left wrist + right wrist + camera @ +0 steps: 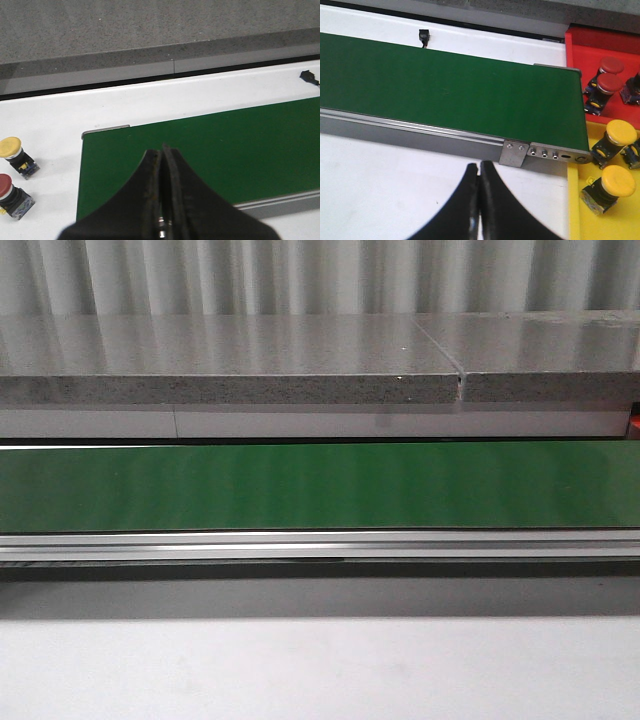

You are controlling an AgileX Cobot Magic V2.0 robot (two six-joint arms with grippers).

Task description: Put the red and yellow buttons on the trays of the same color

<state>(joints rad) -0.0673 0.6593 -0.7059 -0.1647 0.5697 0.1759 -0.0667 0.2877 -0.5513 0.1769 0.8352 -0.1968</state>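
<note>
Two grippers, both with fingers pressed together and holding nothing. Just beyond the left gripper (pixel 161 200) lies the belt (pixel 200 150); off to its side, on the white table (pixel 45 110), a yellow button (pixel 11 147) and a red button (pixel 5 185) stand close together. Beyond the right gripper (pixel 479 205) the belt's end meets a yellow tray (pixel 575 210) holding yellow buttons (pixel 617 181), with a red tray (pixel 580 45) farther, holding red buttons (pixel 606 84).

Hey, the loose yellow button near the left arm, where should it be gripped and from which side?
Grip the yellow button across its dark body just under the cap, coming from above. It stands upright on the white table, and the domed cap looks too wide and rounded to pinch securely.
</note>
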